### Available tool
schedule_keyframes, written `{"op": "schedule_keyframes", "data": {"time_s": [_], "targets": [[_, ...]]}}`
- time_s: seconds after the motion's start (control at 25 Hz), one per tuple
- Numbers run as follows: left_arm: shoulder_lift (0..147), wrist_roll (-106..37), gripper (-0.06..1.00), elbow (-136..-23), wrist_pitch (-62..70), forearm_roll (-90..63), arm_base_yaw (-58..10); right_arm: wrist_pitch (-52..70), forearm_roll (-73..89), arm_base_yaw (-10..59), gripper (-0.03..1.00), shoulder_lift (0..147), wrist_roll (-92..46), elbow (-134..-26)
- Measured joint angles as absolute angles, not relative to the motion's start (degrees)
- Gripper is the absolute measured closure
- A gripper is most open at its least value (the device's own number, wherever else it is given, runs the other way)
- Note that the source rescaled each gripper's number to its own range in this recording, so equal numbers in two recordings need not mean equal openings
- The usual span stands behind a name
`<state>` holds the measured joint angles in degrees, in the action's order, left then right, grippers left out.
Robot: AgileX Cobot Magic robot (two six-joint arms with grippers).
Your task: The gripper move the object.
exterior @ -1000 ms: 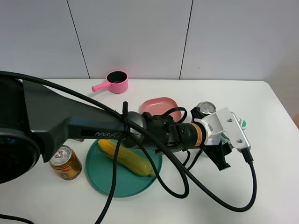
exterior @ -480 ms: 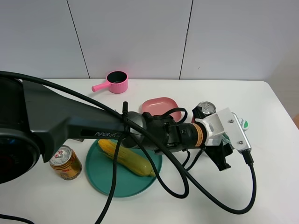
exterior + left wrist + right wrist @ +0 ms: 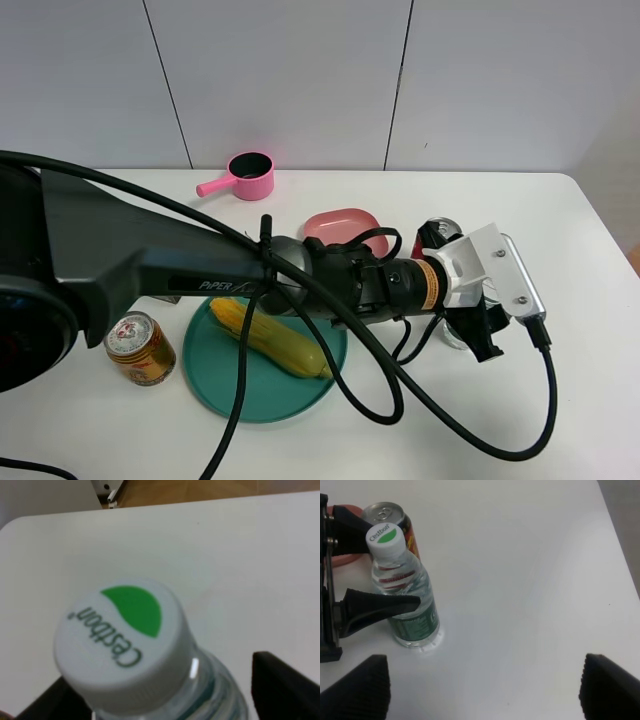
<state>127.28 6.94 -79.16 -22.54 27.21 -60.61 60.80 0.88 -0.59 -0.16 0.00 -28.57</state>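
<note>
Right wrist view: we are logging the bottle (image 3: 409,597) standing upright on the white table (image 3: 530,580), cap up. The red can (image 3: 390,514) is sitting just beside it on the far side, and we cannot tell whether the two are touching. The left gripper (image 3: 392,567) is bracketing the bottle side-on, one finger (image 3: 377,606) crossing the label and the other passing on the can's side. We are reading this as a grasp set low to keep the bottle from tipping. The right gripper (image 3: 484,680) is hanging spread and empty, well apart from the bottle. Left wrist view: the cap (image 3: 122,640) is filling the frame between the dark fingers (image 3: 287,682). A sliver of table is showing between the bottle and that finger, so we are judging the jaws unclenched, not yet pinching. Exterior high view: the left arm (image 3: 200,270) is reaching across to the right half, its white mount (image 3: 490,265) hiding most of the bottle. Taking the mount as dial centre, the red can is lying at 11 o'clock, the pink bowl (image 3: 340,225) at 10, and the teal plate (image 3: 260,395) with corn (image 3: 270,340) at 8. The gold can (image 3: 140,348) is lying farther out at 9. Open table is running from 1 through 6 o'clock, with edges near at 3 and 6. We are judging 1 to 2 o'clock the roomiest path, while a sweep toward 11 is risking the can.
</note>
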Motion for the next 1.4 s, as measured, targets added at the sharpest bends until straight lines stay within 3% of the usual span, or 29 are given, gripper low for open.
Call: {"op": "schedule_keyframes", "data": {"time_s": [0.12,0.24,0.36,0.64,1.12,1.4], "targets": [[127.3,6.9,0.65,-79.2,-23.5,27.2,-60.6,60.8,0.9,-0.6,-0.03,-0.2,0.0,-28.6],[127.3,6.7,0.52,-79.2,-25.6,27.2,-60.6,60.8,0.9,-0.6,-0.03,-0.2,0.0,-28.6],[127.3,6.7,0.47,-79.2,-25.8,27.2,-60.6,60.8,0.9,-0.6,-0.03,-0.2,0.0,-28.6],[124.4,6.7,0.46,-79.2,-23.7,27.2,-60.6,60.8,0.9,-0.6,-0.03,-0.2,0.0,-28.6],[110.5,7.4,0.45,-79.2,-4.3,27.0,-60.6,60.8,0.9,-0.6,-0.03,-0.2,0.0,-28.6],[99.8,4.5,0.45,-79.2,10.5,27.0,-53.1,60.8,0.9,-0.6,-0.03,-0.2,0.0,-28.6]]}}
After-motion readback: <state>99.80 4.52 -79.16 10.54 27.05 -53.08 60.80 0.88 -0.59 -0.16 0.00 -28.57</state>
